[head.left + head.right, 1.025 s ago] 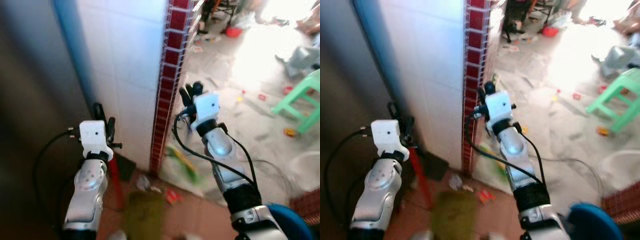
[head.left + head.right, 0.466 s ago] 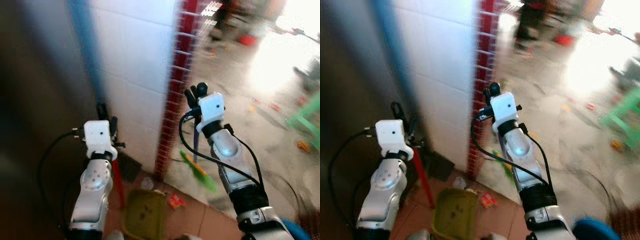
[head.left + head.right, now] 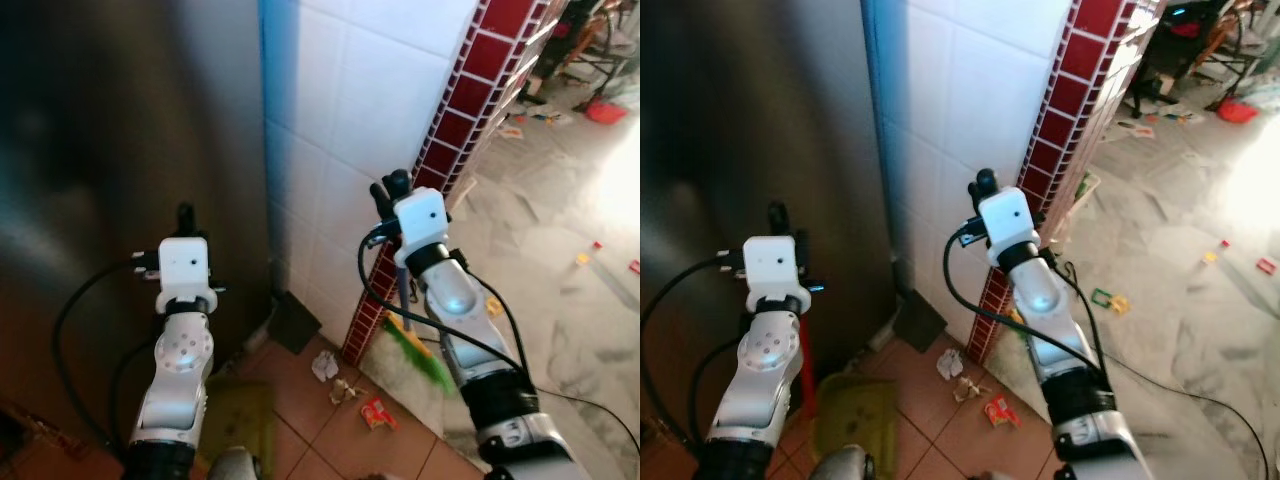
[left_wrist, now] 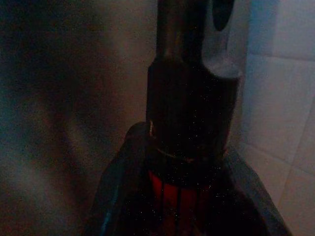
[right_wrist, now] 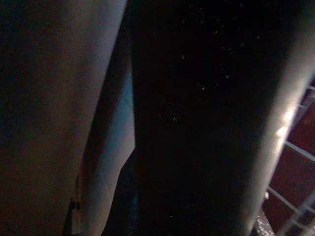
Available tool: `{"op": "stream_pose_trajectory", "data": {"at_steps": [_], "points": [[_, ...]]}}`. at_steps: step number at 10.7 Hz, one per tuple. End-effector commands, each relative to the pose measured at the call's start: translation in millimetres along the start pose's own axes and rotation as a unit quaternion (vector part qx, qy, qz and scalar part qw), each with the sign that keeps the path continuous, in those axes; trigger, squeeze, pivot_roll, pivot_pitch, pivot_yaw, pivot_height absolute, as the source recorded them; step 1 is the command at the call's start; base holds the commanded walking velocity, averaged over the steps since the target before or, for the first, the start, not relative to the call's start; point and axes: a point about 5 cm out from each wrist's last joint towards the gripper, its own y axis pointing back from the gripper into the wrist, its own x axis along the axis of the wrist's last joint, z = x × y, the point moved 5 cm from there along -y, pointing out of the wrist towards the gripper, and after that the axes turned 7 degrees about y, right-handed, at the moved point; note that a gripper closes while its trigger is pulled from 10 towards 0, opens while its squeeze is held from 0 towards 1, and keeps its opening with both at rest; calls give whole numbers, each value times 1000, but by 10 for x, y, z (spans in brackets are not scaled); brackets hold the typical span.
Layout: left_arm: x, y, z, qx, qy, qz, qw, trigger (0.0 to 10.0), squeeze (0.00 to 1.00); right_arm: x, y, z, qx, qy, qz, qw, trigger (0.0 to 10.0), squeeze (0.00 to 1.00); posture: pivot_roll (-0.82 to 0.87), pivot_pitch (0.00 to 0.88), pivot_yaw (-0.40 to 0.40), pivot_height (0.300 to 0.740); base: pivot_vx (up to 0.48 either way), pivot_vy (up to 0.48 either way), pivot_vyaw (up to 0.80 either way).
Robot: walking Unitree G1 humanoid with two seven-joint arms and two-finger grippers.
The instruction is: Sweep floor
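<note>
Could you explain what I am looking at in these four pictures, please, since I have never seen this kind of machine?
This is a walking humanoid robot sweeping a floor. Two pictures come from cameras in its head, looking down at its two silver arms. The other two come from cameras on its wrists and are very dark. The left gripper holds a red handle that runs down to a yellow-green dustpan. The right gripper seems to hold a broom; its green bristles show near the floor. Crumpled paper scraps and a red wrapper lie on the terracotta tiles beside a red-brick wall corner.
</note>
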Motion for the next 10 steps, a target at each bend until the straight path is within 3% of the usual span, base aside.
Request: {"op": "stream_pose_trajectory", "data": {"at_steps": [1, 4, 6, 8, 10], "points": [[235, -83, 161, -12, 21, 47, 999, 10000, 0, 189, -52, 72, -9, -14, 39, 999, 10000, 0, -5, 0, -52, 740, 0, 0, 0], [219, -181, 301, -5, 15, 71, 997, 10000, 0, -6, -31, 45, 2, 4, -10, 1000, 10000, 0, -19, 0, -53, 740, 0, 0, 0], [62, -271, 439, -2, 7, 46, 999, 10000, 0, -178, 12, -52, 16, 2, -51, 999, 10000, 0, -29, 0, -55, 740, 0, 0, 0], [-107, -258, 601, -30, 6, 22, 999, 10000, 0, -267, 45, -104, 19, -4, -76, 997, 10000, 0, -50, 0, -48, 740, 0, 0, 0], [-316, -247, 617, -36, 24, -25, 999, 10000, 0, -377, 58, -79, 0, -2, -109, 994, 10000, 0, -47, 0, -47, 740, 0, 0, 0]]}}
